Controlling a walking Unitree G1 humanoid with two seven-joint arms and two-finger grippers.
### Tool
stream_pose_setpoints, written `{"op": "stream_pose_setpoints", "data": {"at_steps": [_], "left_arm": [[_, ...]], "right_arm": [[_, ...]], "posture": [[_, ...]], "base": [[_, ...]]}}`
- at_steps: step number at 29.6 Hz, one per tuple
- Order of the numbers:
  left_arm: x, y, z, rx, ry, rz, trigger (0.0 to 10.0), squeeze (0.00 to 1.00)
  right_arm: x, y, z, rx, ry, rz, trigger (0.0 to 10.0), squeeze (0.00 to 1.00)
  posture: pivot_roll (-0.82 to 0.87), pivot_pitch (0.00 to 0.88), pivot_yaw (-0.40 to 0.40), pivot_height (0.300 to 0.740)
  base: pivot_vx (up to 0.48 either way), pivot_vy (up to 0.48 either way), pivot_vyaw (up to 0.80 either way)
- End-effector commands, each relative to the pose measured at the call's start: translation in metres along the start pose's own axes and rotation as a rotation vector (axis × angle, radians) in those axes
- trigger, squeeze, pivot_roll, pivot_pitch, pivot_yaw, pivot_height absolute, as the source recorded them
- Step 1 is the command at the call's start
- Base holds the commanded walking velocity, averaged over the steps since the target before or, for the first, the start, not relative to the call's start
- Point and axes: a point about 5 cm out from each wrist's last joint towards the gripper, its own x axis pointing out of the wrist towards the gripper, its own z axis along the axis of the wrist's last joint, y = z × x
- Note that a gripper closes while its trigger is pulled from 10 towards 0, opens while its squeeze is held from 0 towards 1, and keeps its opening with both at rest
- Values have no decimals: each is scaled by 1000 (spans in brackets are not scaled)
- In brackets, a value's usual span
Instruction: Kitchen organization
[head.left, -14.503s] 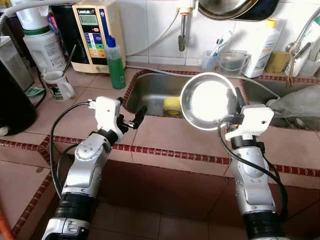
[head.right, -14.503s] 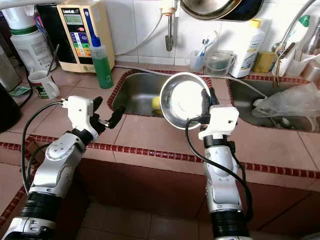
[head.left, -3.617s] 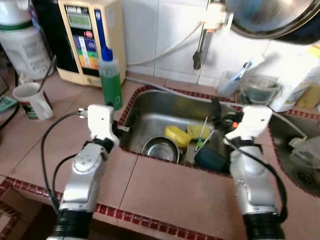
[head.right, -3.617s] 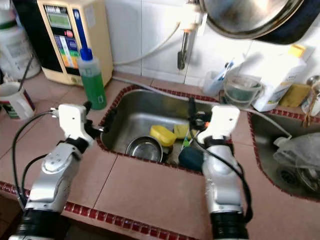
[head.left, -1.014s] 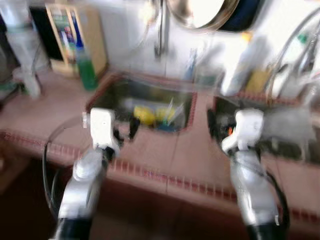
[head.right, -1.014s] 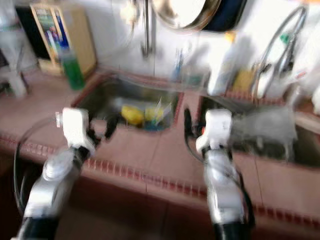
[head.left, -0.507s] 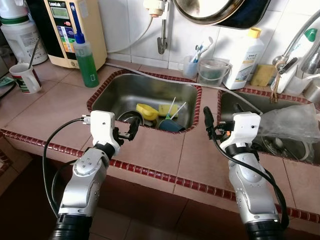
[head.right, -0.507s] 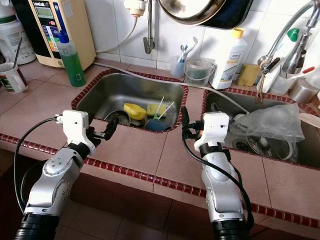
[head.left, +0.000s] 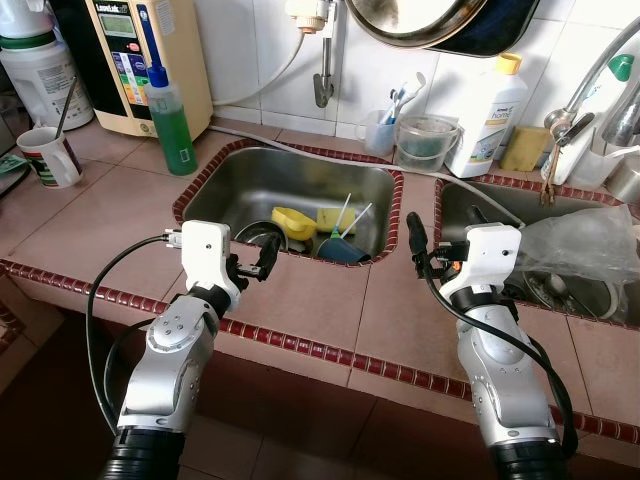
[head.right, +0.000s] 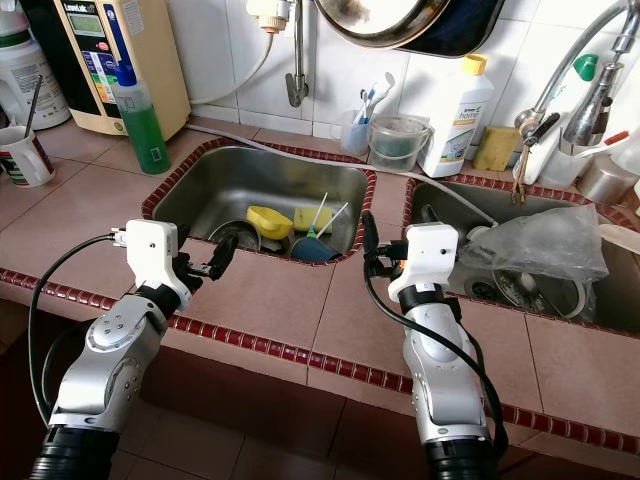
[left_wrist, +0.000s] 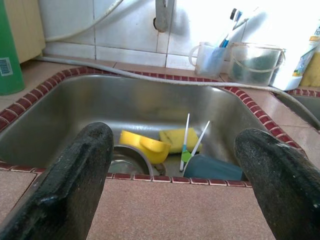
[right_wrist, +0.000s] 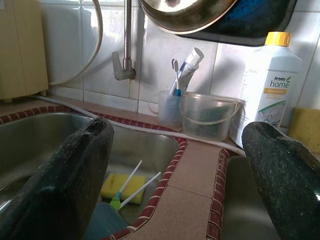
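Observation:
The left sink (head.left: 215, 185) holds a small steel bowl (head.left: 256, 238), a yellow scoop (head.left: 292, 220), a yellow sponge (head.left: 335, 219) and a dark blue cup (head.left: 346, 251) with thin brushes leaning on it. My left gripper (head.left: 252, 265) hovers open over the tiled counter at the sink's near rim, with the bowl (left_wrist: 126, 161) just beyond its fingers. My right gripper (head.left: 441, 228) stands open above the tile strip between the two sinks, holding nothing. Its wrist view looks past the strip to the sponge (right_wrist: 119, 186).
A green soap bottle (head.left: 172, 125), a water purifier (head.left: 140, 60) and a mug (head.left: 50, 155) stand at the back left. A clear tub (head.left: 425, 140) and a white detergent bottle (head.left: 490, 105) line the wall. A plastic bag (head.left: 585, 250) fills the right sink. A pan (head.left: 430, 20) hangs overhead.
The steel bowl my right gripper held up 14.5 s ago now lies in the left sink. Both grippers are still forward, at the sinks' near rims. The camera's blur has settled.

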Motion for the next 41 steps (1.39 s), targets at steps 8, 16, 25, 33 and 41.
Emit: {"op": "stream_pose_setpoints", "data": {"at_steps": [8, 16, 25, 33, 41], "left_arm": [[2, -1, 4, 15, 1, -11, 10000, 0], [3, -1, 4, 18, 0, -12, 10000, 0], [2, -2, 6, 59, -32, -9, 10000, 0], [-1, -5, 3, 142, -69, -40, 10000, 0], [-17, -9, -26, 185, -28, -182, 10000, 0]], "right_arm": [[2, 2, 1, -11, 0, 12, 10000, 0], [2, 1, 1, -13, 3, 10, 10000, 0], [1, 1, 0, -14, 6, 11, 10000, 0], [-4, 3, -10, -42, 36, 97, 10000, 0], [-25, 21, -33, -23, 125, 383, 10000, 0]], "posture": [[-64, 0, -12, 740], [-64, 0, -10, 740], [-65, 0, -10, 740], [-62, 0, -10, 740], [-57, 4, -11, 740]], "base": [[-186, 0, 0], [-285, 0, 0], [-89, 0, 0], [0, 0, 0], [0, 0, 0]]}}
